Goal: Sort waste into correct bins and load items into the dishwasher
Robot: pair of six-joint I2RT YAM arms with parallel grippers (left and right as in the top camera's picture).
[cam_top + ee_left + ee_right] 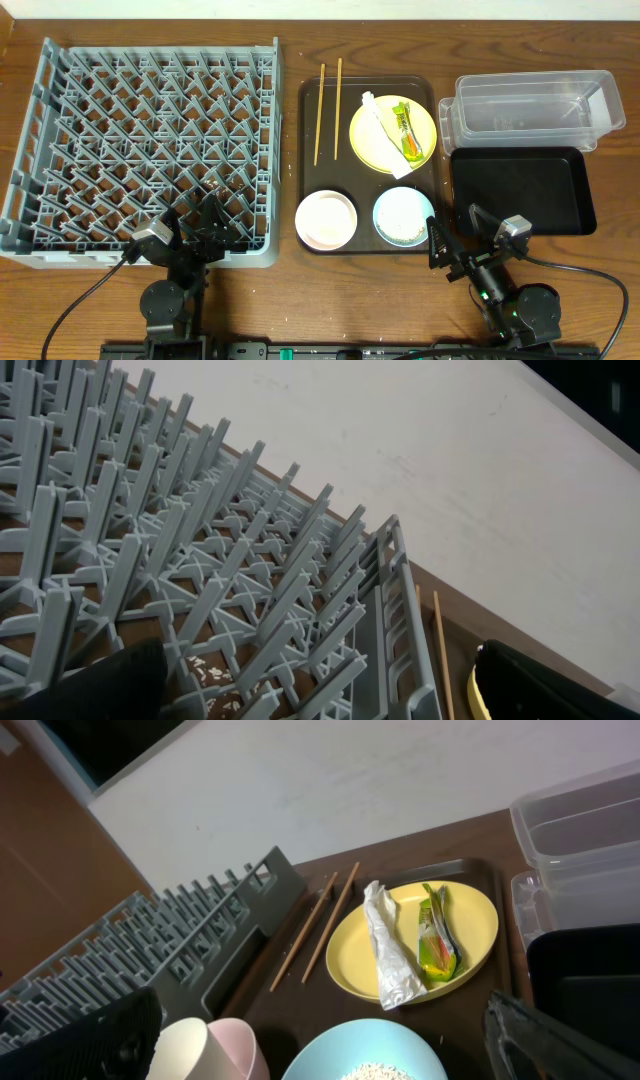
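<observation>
The left gripper (208,215) is spread wide with nothing between its fingers. It sits over the near right corner of the grey-blue dish rack (150,130), which fills the left side of the table. The right gripper (440,243) is also parted and empty. It is over the wood just right of the brown serving tray (309,150), close to the light blue bowl (403,216) that holds whitish rice scraps (403,230). A white bowl (327,220) stands just left of the blue one, at the near end of the serving tray. The yellow plate (425,118) is at the tray's far right. The crumpled paper strip (385,135) lies across it with its long axis running far-left to near-right. The green wrapper (405,132) lies just right of the strip, nearly parallel to it. Two chopsticks (328,108) lie side by side at the tray's far left, pointing near to far. On the right, the clear tub (530,110) and the black tray (520,190) both run lengthwise left to right, the tub on the far side. The table (90,320) is dark wood, with a plain white wall (300,780) beyond its far edge.
</observation>
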